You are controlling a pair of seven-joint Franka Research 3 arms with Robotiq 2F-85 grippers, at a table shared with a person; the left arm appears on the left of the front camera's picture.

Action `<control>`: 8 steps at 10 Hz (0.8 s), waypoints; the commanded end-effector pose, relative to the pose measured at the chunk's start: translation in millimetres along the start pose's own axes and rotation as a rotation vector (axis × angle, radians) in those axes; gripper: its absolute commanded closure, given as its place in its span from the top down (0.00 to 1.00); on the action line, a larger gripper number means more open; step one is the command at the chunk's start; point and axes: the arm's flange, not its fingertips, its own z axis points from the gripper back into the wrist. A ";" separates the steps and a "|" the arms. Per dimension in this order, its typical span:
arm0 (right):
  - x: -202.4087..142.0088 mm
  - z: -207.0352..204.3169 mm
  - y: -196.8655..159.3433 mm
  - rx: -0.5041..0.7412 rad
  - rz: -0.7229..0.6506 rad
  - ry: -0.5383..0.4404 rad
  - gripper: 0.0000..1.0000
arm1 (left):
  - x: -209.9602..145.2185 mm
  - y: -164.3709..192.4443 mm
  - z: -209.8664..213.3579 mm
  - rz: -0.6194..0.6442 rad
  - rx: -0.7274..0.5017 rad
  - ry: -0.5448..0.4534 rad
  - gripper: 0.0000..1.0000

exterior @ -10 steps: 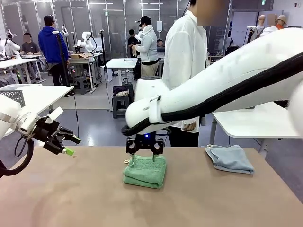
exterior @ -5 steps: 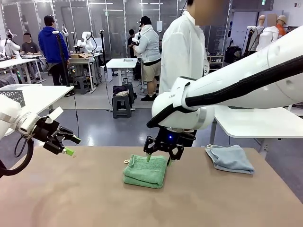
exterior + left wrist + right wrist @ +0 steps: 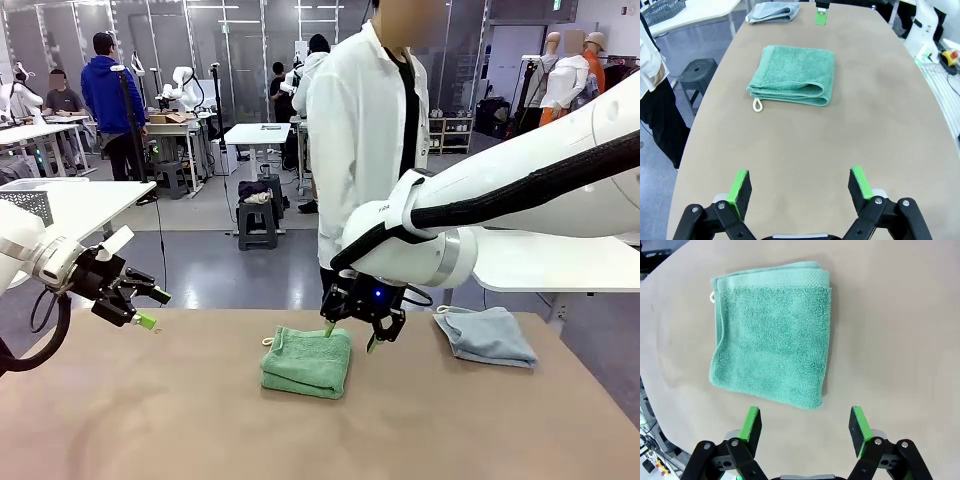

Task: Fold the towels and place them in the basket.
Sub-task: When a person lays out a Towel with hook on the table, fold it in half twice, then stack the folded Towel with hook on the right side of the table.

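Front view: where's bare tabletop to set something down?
Free: the whole near strip in front of the green towel, and the left side below the left gripper. Crowded: the far edge between the green towel and blue-grey towel, where the right gripper hangs, jaws open.

Folded towel point(image 3: 306, 362) mid-table point(image 3: 150, 420), second towel point(image 3: 487, 335) toward the far right corner.

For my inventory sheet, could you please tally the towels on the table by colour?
Mint green towel: 1
Pale blue-grey towel: 1
Total: 2
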 end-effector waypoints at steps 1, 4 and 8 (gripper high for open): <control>0.8 0.9 1.0 0.001 0.001 -0.001 0.88 | 0.3 -0.2 -0.1 -0.002 0.002 0.001 0.98; 0.8 0.9 1.0 0.001 0.001 -0.001 0.88 | 0.3 -0.2 -0.1 -0.002 0.002 0.001 0.98; 0.8 0.9 1.0 0.001 0.001 -0.001 0.88 | 0.3 -0.2 -0.1 -0.002 0.002 0.001 0.98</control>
